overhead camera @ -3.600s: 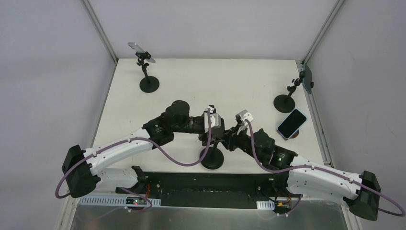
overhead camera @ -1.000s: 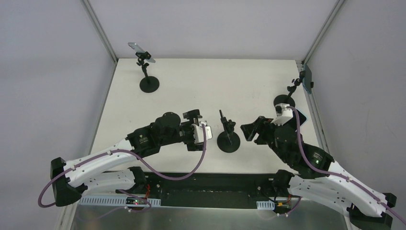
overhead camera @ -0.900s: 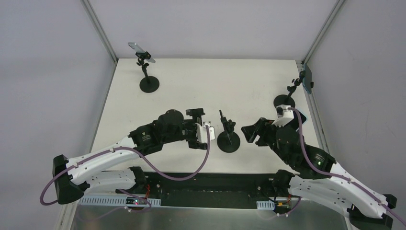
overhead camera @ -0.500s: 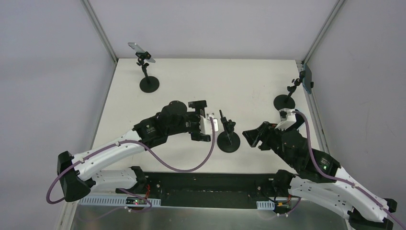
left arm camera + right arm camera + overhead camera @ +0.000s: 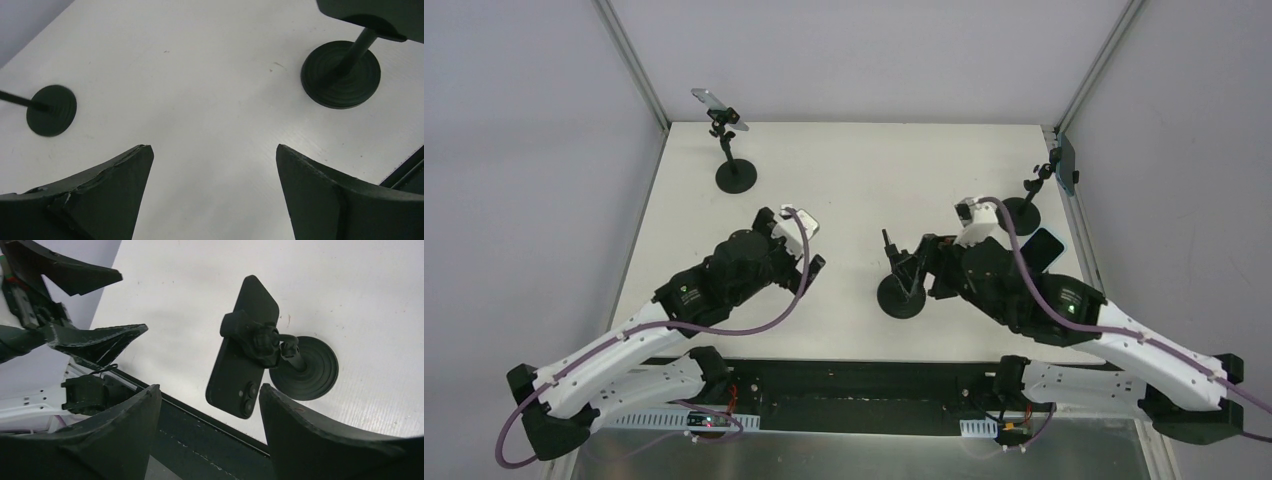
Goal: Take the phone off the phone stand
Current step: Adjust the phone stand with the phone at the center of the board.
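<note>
Leaves the phone (image 5: 232,376) still clamped at its back in the stand (image 5: 305,367), near the front middle of the worktop (image 5: 844,170), edge-on from above and untouched by either arm. Shows no shift of the stand over the last second. Brings the right gripper (image 5: 210,390) in from the right, now just beside the holder, jaws parted and widening, pointed at the phone but closed on nothing. Takes the left gripper (image 5: 214,147) back and away to the left, well apart from the stand, jaws released wide over the worktop, empty. Reads as the job passing to the right arm: approach nearly done, grasp not yet made, task still open. Calls next for closing the jaws across the phone's long edges and pulling it free of the clamp; risks tipping or dragging the stand with nothing steadying its base.
</note>
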